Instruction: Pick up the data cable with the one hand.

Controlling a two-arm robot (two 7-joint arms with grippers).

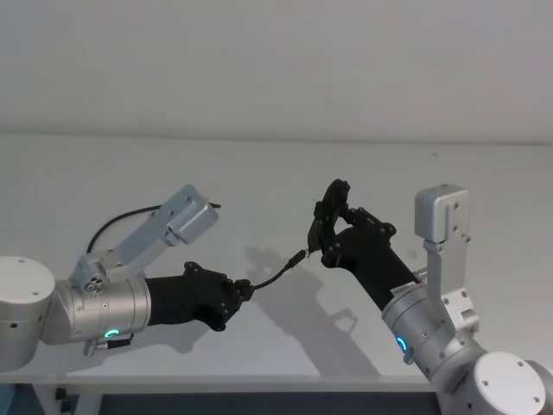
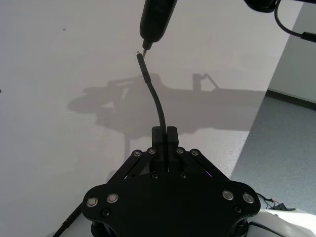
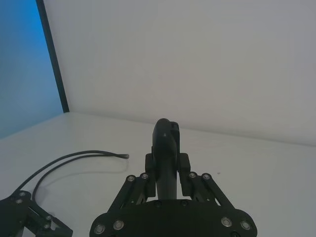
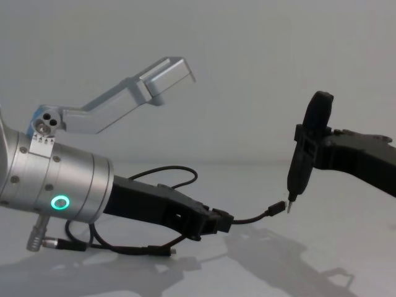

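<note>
My left gripper (image 1: 246,290), black on a silver cylinder with a green ring, is shut on the data cable (image 1: 278,273) a little above the table. A short length ending in a small plug (image 4: 281,208) juts from its fingers (image 2: 159,132). More black cord (image 3: 74,158) lies in loops (image 4: 179,172) on the table behind the left arm. My right gripper (image 1: 333,216) is raised and shut on a black stick-like object (image 4: 301,164) with a thin metal tip. That tip (image 2: 144,48) hangs just beside the plug (image 2: 139,55), almost touching it.
The white table (image 1: 259,173) runs back to a plain wall. Its front edge (image 2: 254,133) drops to a grey floor near the left gripper. A blue panel (image 3: 24,64) stands beyond the table's far corner. Silver camera brackets (image 1: 181,216) (image 1: 442,216) rise above both wrists.
</note>
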